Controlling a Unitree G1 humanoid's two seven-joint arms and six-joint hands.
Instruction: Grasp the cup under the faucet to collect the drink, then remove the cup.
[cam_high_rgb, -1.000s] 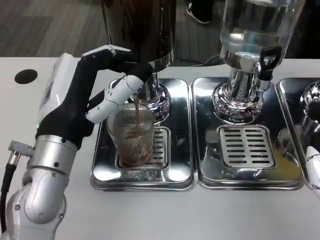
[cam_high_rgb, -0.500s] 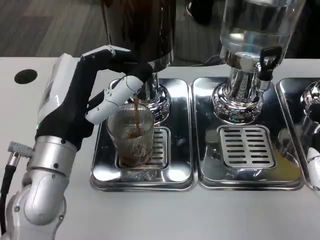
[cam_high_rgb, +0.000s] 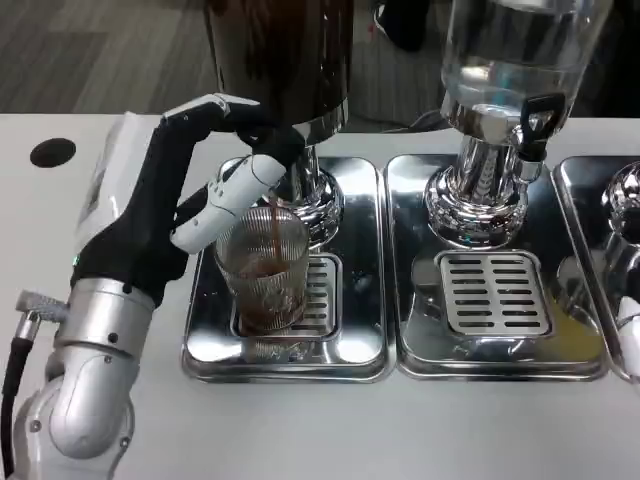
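Under the dark dispenser's faucet (cam_high_rgb: 272, 196), upright on the drip tray (cam_high_rgb: 285, 352): ribbed cup (cam_high_rgb: 266, 270), filling brown. Left hand (cam_high_rgb: 190, 185) close on its left, fingers reaching over toward the faucet; grip on the glass impossible to confirm. Right hand (cam_high_rgb: 630, 330) well apart.

The left forearm (cam_high_rgb: 95, 385) is raised from the lower left, its wrist bent so that the left hand (cam_high_rgb: 160, 200) is held upright with the white back turned outward. The fingers (cam_high_rgb: 235, 185) are extended forward and curled to the right. The right hand (cam_high_rgb: 630, 335) is seen only as a white sliver at the right edge.
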